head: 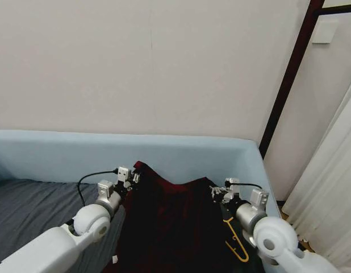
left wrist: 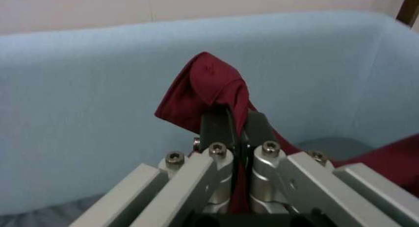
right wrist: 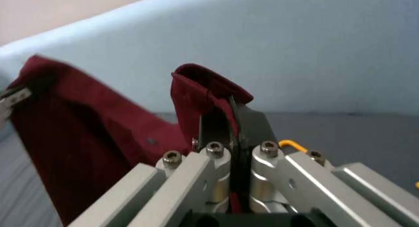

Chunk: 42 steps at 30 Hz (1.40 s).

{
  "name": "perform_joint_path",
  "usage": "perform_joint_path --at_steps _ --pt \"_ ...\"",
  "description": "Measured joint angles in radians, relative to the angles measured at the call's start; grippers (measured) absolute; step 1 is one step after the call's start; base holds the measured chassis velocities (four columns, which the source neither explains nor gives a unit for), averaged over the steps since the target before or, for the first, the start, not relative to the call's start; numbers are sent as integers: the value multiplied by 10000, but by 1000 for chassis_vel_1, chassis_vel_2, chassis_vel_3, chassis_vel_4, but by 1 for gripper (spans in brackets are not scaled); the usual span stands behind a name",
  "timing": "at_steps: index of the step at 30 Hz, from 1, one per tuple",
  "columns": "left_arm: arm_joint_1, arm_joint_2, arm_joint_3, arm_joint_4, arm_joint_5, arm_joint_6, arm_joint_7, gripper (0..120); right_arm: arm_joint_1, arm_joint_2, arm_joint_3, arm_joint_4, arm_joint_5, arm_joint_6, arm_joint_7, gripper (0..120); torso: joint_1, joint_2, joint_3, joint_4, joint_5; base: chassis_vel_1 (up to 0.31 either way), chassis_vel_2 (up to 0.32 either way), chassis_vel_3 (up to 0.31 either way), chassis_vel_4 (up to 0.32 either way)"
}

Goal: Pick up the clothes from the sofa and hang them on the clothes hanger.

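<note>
Currently, in the head view, the left gripper (head: 125, 177) and right gripper (head: 218, 190) each pinch a top corner of the dark red garment (head: 170, 222). The garment spans parallel to the sofa backrest (head: 181, 156). The yellow hanger (head: 237, 244) lies nearest the right arm. In the left wrist view the jaws are clamped on the fabric, and the right wrist view shows the same.

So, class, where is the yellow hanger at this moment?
In the head view, the yellow hanger lies at the robot's right on the sofa, beside the dark red garment and next to the right gripper, which pinches that garment.
</note>
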Motion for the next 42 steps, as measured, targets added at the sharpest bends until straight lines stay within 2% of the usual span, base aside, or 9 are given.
perform_joint_path --at_steps 10,22,26,28,31,33,35,41,42 --pt "197 -391 -27 973 457 -263 349 0 112 299 -319 -1206 -507 210 -235 0 0 1 -1 -1 1 0 0 0 0" --pt "643 -804 -77 1303 901 -444 379 0 -406 780 -531 -1716 -1290 271 -352 0 0 1 -2 -1 1 0 0 0 0" --pt "719 -876 -79 1375 1007 -475 373 0 -993 688 -591 -1325 -1870 267 -494 20 -1 2 -3 -2 1 0 0 0 0" --pt "731 -898 -69 1398 1033 -488 373 0 -1136 662 -614 -1265 -2168 278 -540 22 -1 2 -3 -1 1 0 0 0 0" --pt "747 -975 -39 1429 1053 -489 356 0 -1395 655 -548 -1245 -2746 350 -563 35 -1 2 -3 -2 1 0 0 0 0" --pt "747 -979 -35 1428 1054 -489 354 0 -1403 651 -540 -1254 -2777 361 -563 35 -1 3 -3 -2 2 0 0 0 0" --pt "747 -996 -9 1429 1058 -489 339 0 -1448 596 -489 -1320 -2979 425 -513 48 -1 2 -3 -1 2 0 0 0 0" --pt "735 -1021 74 1441 1061 -478 298 0 -1714 55 196 -1149 -2533 490 -437 72 -1 2 -3 0 1 0 0 0 0" --pt "735 -1021 74 1441 1061 -478 298 0 -1714 55 196 -1149 -2533 490 -437 72 -1 2 -3 0 1 0 0 0 0"
